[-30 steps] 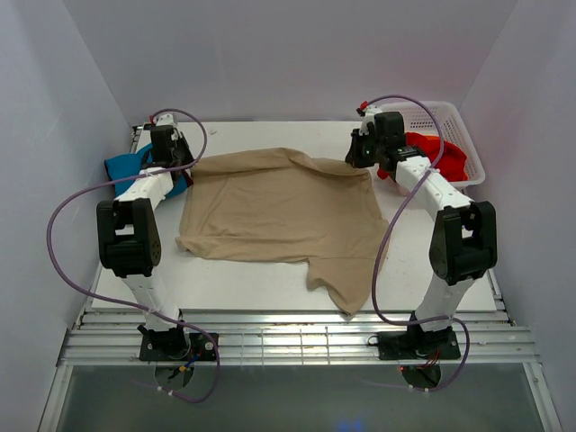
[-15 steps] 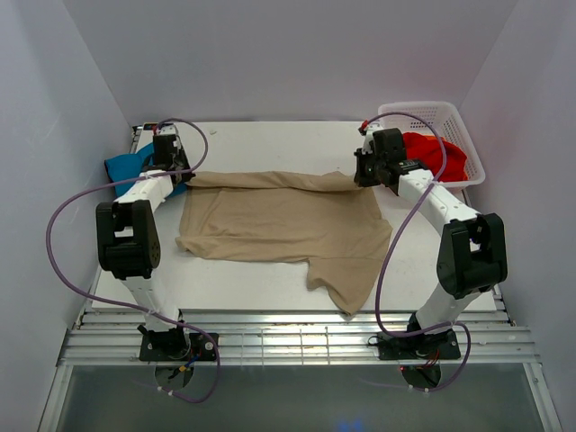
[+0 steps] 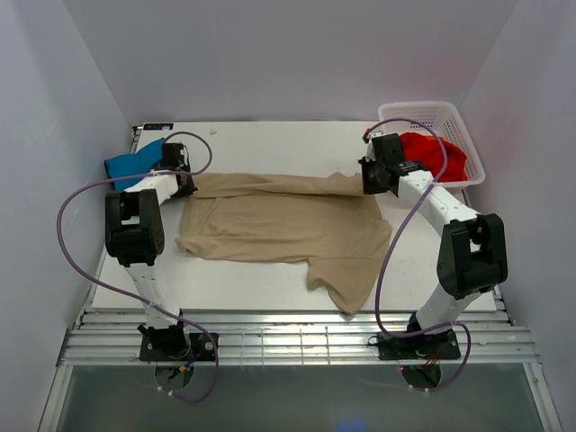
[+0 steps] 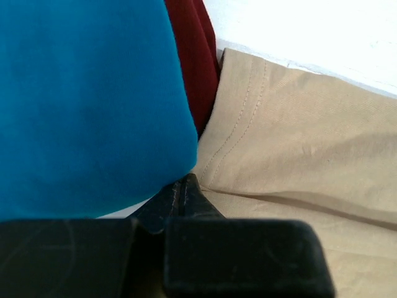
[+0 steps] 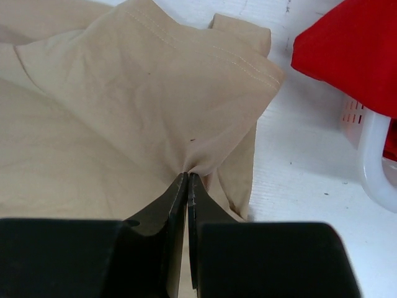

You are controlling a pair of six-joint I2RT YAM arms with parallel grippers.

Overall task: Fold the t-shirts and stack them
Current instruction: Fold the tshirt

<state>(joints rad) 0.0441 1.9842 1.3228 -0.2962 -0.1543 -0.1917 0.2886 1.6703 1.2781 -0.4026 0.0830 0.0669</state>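
Note:
The tan t-shirt (image 3: 279,225) lies spread across the table's middle, its far edge turned over into a narrow band. My left gripper (image 3: 184,180) is shut at that band's left end, tips (image 4: 185,186) against the tan hem (image 4: 298,136). At the band's right end my right gripper (image 3: 369,183) is shut, pinching a gathered fold of tan cloth (image 5: 187,172). The teal t-shirt (image 3: 133,164) lies at the far left beside the left gripper, and fills the left wrist view (image 4: 93,105) with a dark red t-shirt (image 4: 195,56) under it. The bright red t-shirt (image 3: 432,153) sits in the basket.
The white lattice basket (image 3: 450,115) stands at the far right corner, close behind my right wrist; its rim (image 5: 372,161) shows in the right wrist view beside the red cloth (image 5: 353,56). One tan sleeve (image 3: 346,288) hangs toward the table's near edge.
Both grippers have come down and toward the near side, drawing the tan shirt's raised far edge over onto the shirt. That edge now forms a narrow band, its right end still held up by my right gripper.

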